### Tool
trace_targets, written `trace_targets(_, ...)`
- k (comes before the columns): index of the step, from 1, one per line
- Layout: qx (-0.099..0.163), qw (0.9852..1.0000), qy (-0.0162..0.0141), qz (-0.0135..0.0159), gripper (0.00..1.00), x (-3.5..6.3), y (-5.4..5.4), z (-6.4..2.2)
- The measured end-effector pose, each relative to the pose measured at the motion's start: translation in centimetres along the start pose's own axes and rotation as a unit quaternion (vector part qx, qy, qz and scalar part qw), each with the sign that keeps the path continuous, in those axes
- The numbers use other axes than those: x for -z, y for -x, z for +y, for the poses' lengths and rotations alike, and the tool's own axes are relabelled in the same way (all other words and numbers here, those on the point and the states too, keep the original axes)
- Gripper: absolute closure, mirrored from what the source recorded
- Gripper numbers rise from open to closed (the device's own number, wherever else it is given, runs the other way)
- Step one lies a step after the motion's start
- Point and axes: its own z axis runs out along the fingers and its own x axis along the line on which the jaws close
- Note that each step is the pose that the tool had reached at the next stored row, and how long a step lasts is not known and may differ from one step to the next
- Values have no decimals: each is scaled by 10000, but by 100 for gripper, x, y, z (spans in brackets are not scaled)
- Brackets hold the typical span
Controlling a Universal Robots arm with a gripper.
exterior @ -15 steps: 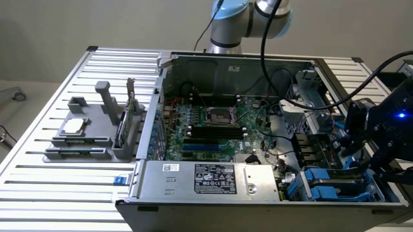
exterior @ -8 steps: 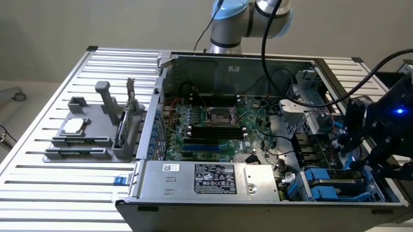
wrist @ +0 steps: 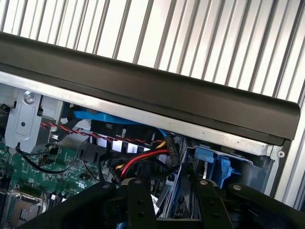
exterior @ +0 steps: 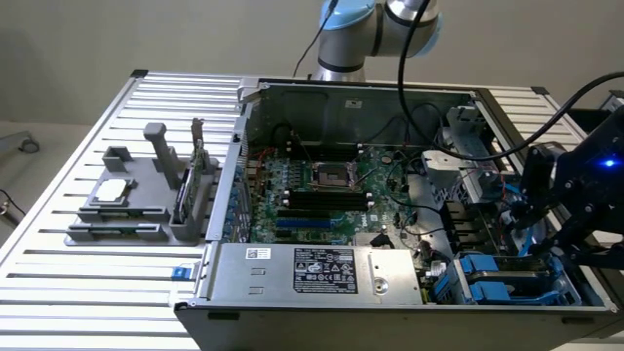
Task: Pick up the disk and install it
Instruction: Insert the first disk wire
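Where the slatted metal table (exterior: 58, 292) carries it, an open computer case (exterior: 390, 322) lies on its side. The arm (exterior: 361, 36) rises behind the case. Inside the case are a green motherboard (exterior: 312, 190) and, along the near wall, a grey power supply (exterior: 322, 270). A grey fixture (exterior: 127, 219) stands on the table at the exterior view's left, beside the case, and a small silver chip (exterior: 110, 191) rests on it. The hand (wrist: 171, 191) hangs over the case's corner at the exterior view's right, above the blue drive cages (exterior: 487, 274). Its black fingers (wrist: 138, 205) stand apart. The disk (wrist: 177, 202) seems to be the grey slab on edge between them, low among the cables. I cannot tell whether the fingers press it.
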Motion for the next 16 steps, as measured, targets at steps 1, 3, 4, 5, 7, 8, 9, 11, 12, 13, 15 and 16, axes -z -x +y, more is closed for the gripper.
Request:
trace_targets(1,-1,10000,-3,-4,61,2,0,2)
trace_targets(3,0,10000,-8,-20,61,4,0,5)
trace_targets(4,1,10000,-10,-30,61,4,1,7)
trace_targets(5,1,10000,-14,-45,61,5,1,9)
trace_targets(7,3,10000,-25,-84,61,5,2,13)
trace_targets(8,4,9999,-31,-102,61,4,3,16)
trace_targets(9,5,9999,-36,-120,61,4,4,20)
trace_targets(11,5,9999,-46,-143,61,5,7,31)
trace_targets(12,5,9999,-49,-148,61,5,8,38)
trace_targets(13,5,9999,-52,-151,61,6,10,48)
trace_targets(15,5,9999,-57,-155,61,5,15,65)
trace_targets(16,4,9999,-59,-156,61,5,17,74)
